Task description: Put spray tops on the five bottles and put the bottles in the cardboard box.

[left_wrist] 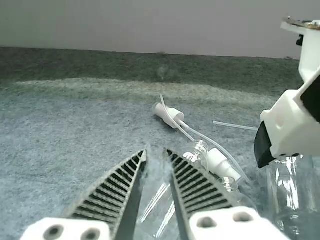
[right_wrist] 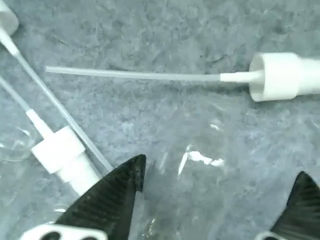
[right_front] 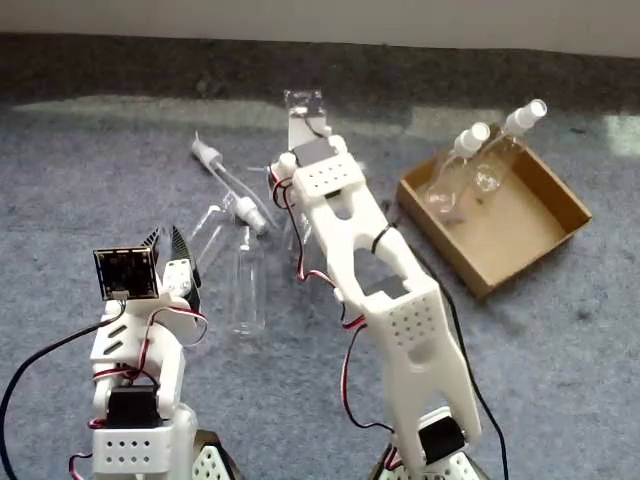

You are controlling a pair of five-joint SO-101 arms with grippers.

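In the high view, the cardboard box (right_front: 545, 190) at the right holds two clear bottles (right_front: 452, 170) with white spray tops on. Clear bottles without tops (right_front: 246, 283) lie on the grey carpet between the arms, with loose spray tops (right_front: 207, 155) beside them. My left gripper (right_front: 170, 245) (left_wrist: 156, 152) hovers, its fingers a narrow gap apart, over a clear bottle (left_wrist: 200, 148). My right gripper (right_wrist: 215, 175) stands wide open above another clear bottle (right_wrist: 200, 160). A spray top with a long tube (right_wrist: 282, 77) lies just past it, and another top (right_wrist: 62, 152) lies to one side.
The right arm (right_front: 335, 200) stretches across the middle of the carpet, and part of it (left_wrist: 292, 117) shows close by in the left wrist view. A dark strip and a pale wall run along the far edge. Bare carpet lies left of the left arm.
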